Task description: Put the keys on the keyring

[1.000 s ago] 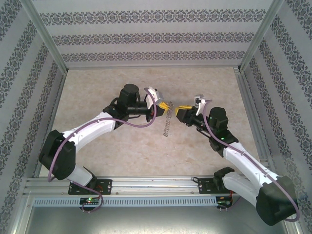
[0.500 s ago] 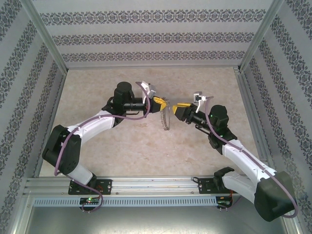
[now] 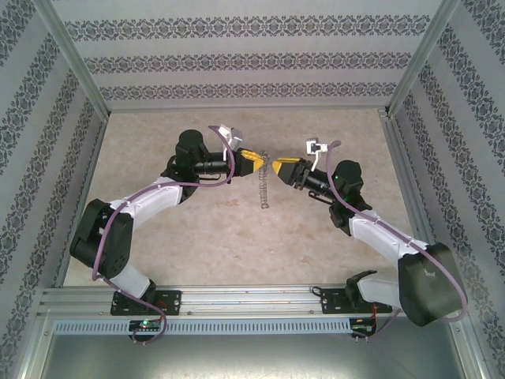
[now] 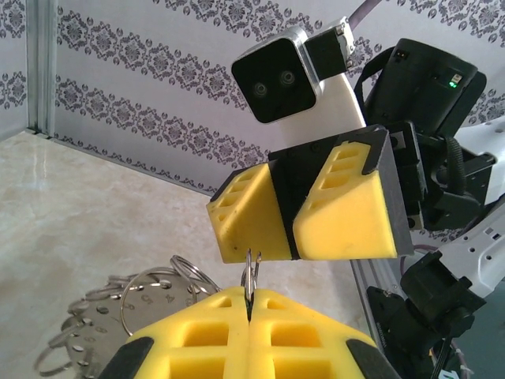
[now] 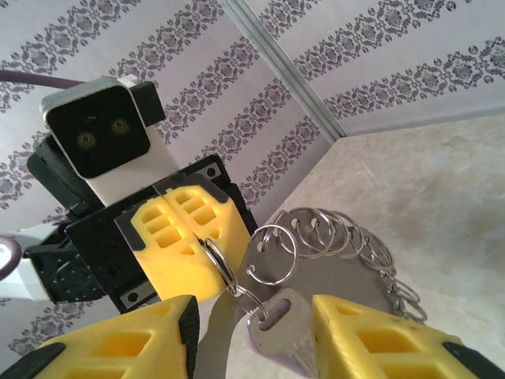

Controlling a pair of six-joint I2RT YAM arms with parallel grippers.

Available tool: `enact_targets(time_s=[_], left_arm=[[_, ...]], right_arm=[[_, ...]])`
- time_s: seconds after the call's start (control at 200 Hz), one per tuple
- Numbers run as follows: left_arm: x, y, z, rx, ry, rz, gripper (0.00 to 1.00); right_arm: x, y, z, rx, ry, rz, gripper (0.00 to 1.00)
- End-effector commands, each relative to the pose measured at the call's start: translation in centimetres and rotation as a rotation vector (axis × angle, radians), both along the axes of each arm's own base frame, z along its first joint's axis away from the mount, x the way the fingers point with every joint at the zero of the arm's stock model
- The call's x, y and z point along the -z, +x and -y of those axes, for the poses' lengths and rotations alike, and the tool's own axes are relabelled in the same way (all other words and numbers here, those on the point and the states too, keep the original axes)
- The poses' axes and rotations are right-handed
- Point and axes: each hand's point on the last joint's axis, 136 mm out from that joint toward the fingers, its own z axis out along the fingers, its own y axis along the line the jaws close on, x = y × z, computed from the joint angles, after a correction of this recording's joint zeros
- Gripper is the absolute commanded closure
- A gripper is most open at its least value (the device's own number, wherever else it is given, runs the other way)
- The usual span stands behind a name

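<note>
Beige table [image 3: 197,237] beneath — keyring [image 3: 263,189] (hanging) in left hand [image 3: 265,162]

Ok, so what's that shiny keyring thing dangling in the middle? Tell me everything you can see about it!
The keyring looks like silvery metal: a flat plate with lots of little split rings looped along its edge, a bit like a chain. Tiny numbers are stamped on the plate, too small to read properly. It hangs in the air above the table, pinched by one small ring in the shut left gripper. A small key dangles from a ring right by that grip.
</note>
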Motion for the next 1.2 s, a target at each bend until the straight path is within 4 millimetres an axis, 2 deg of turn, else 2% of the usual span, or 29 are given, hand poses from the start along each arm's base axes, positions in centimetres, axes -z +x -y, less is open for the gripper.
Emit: enact_targets(time_s=[0.0, 0.335, 0.659, 0.969, 1.199], left_arm=[[-1.2, -0.3, -0.4, 0.021, -0.037, 0.045, 1.00], [-1.2, -0.1, -0.5, 0.022, -0.036, 0.039, 1.00], [-1.1, 0.2, -0.7, 0.013, -0.034, 0.036, 1.00], [-1.0, 0.3, -0.6, 0.010, -0.032, 0.028, 1.00], [-0.9, 0.4, -0.7, 0.006, -0.030, 0.024, 1.00]], right_arm=[[-3.3, -0.7, -0.9, -0.052, 0.054, 0.106, 0.57], [-3.4, -0.2, -2.2, -0.072, 0.055, 0.101, 0.59], [-2.3, -0.1, -2.9, -0.092, 0.056, 0.076, 0.74], [-2.2, -0.3, -3.1, -0.104, 0.056, 0.073, 0.76], [-2.0, -0.3, -3.5, -0.118, 0.058, 0.068, 0.86]])
